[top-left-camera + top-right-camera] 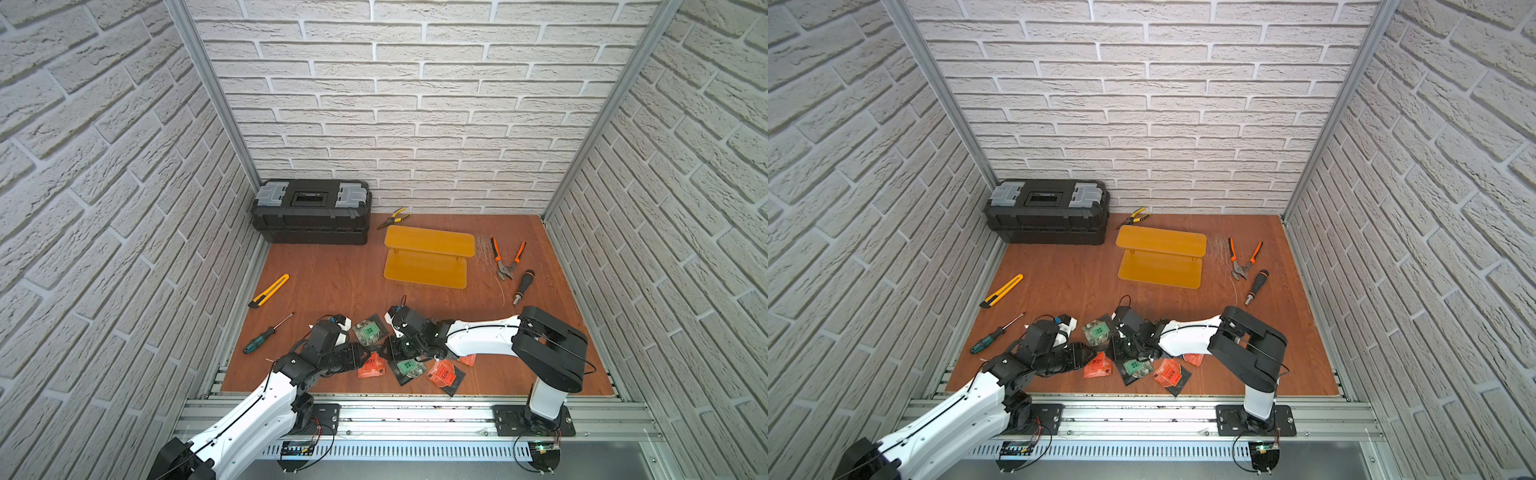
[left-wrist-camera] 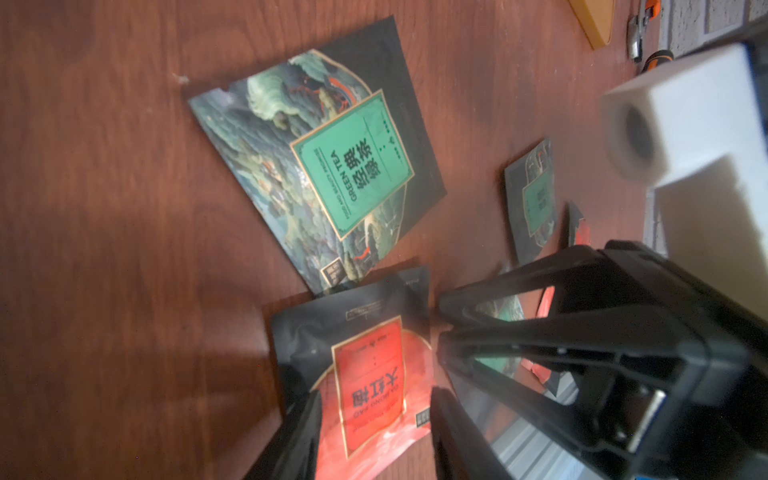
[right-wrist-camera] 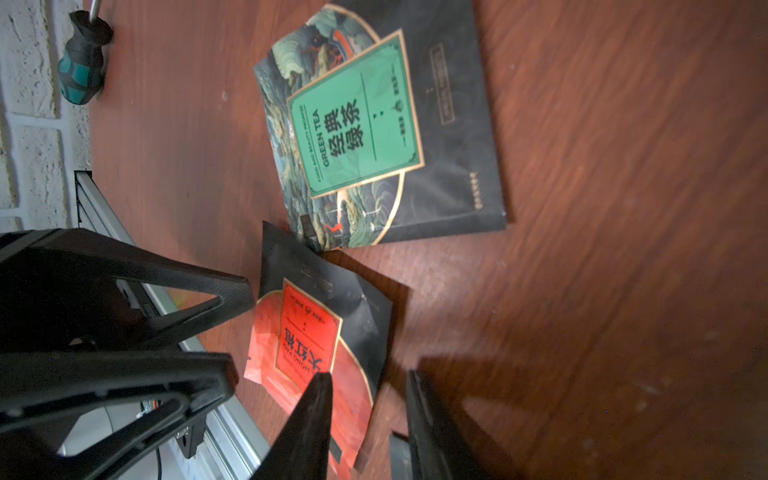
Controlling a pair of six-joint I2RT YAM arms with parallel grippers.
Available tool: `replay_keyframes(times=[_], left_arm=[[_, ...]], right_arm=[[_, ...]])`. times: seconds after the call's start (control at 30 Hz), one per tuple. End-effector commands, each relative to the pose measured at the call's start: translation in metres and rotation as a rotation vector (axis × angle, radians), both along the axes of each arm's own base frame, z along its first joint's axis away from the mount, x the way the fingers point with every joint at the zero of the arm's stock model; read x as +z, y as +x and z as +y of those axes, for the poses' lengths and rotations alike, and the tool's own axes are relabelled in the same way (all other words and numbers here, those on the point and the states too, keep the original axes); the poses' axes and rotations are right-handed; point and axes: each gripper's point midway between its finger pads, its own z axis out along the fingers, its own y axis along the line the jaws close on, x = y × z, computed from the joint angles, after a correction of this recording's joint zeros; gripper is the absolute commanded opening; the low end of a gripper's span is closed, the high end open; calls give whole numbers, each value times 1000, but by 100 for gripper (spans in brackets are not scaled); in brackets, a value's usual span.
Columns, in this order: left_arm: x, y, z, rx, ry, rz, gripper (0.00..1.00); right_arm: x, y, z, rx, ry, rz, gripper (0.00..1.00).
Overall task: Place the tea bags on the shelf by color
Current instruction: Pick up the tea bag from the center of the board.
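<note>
Red tea bag between jaws of left gripper, possibly touching

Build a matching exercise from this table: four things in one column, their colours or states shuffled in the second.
Things
1. toolbox
2. shelf
3. utility knife
4. pliers right of the shelf

Colours or states
a. orange handles, spread apart
b. yellow body
c. black with grey latches
d. translucent amber, nothing on it

Pairs: 1-c, 2-d, 3-b, 4-a
</note>
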Motion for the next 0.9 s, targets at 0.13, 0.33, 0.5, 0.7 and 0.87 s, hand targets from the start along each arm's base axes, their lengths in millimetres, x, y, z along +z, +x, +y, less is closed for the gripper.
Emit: replay_keyframes(times=[0.13, 0.33, 0.5, 0.7, 0.87], left_arm=[[-9, -1, -2, -15, 0, -1, 47], [-15, -3, 1, -12, 13, 10, 48], [-18, -4, 2, -13, 20, 17, 48], [-17, -3, 2, -11, 20, 11, 48], [-17, -3, 2, -10, 22, 10, 48]], right_arm=[[3, 7, 6, 5, 34, -9, 35], [3, 8, 10, 16, 44, -2, 35], [2, 9, 11, 22, 50, 3, 32], [1, 9, 13, 29, 55, 9, 26], [1, 8, 15, 35, 67, 15, 22]])
